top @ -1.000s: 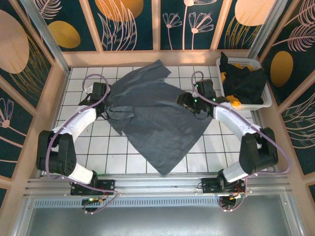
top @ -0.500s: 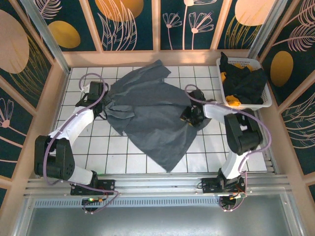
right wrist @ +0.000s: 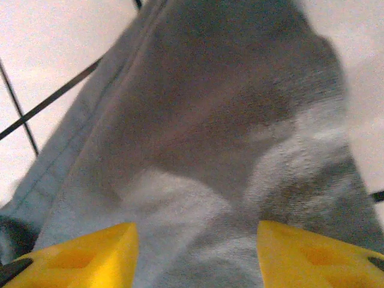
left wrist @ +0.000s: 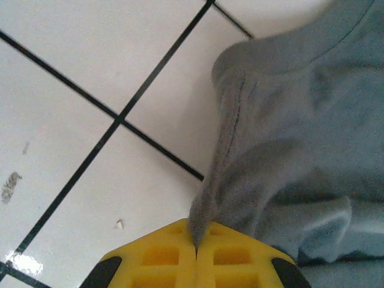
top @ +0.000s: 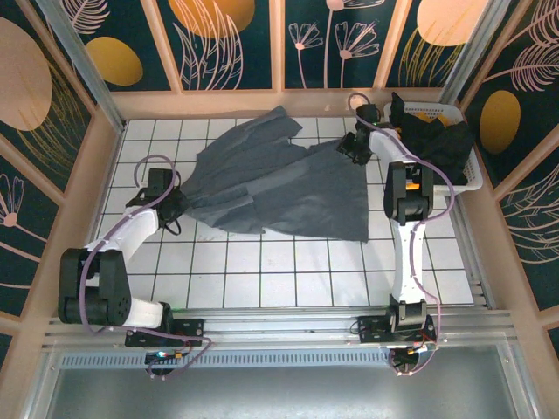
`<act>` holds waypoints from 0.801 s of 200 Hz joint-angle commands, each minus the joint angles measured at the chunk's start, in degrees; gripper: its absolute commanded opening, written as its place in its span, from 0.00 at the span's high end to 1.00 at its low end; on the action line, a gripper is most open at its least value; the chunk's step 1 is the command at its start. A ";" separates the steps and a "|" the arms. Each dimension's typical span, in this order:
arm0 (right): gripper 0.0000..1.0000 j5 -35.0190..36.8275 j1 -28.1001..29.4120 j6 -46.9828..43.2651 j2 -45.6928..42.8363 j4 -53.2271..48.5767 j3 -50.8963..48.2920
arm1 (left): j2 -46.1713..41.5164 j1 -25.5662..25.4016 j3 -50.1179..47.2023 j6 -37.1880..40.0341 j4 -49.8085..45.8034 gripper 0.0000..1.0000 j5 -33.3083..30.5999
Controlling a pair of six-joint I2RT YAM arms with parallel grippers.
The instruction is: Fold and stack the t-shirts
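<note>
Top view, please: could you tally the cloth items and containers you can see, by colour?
Grey shirt: 1
Black cloth: 1 bundle, in the basket
White basket: 1
Total: 3

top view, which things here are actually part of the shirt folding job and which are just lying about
Part of the job:
- large slate grey-blue cloth t-shirt, pinched by the left gripper

Just lying about:
- black cloth t-shirt
- white slatted plastic basket holding the black shirt
- white tiled table
</note>
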 commanded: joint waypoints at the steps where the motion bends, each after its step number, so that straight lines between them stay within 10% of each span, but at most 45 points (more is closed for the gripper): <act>1: 0.41 0.40 1.62 -3.46 -6.99 -3.82 -4.53 | 1.16 0.70 -1.39 1.15 0.47 1.00 2.01; 11: 0.40 0.63 1.81 -3.02 -11.46 -2.01 -9.44 | 1.57 0.70 -1.24 1.13 0.39 0.98 3.11; 29: 0.39 0.98 2.10 -2.06 -18.67 -0.29 -17.26 | 2.25 0.65 -0.17 0.05 -1.77 0.53 4.33; 67: 0.39 -1.15 4.23 1.57 -33.48 3.23 -34.52 | -1.79 0.70 -0.44 -11.89 -4.45 0.37 8.99; 160: 0.40 -9.08 5.28 7.99 -50.57 10.64 -58.51 | -4.30 0.70 -5.62 -39.78 3.42 0.43 16.19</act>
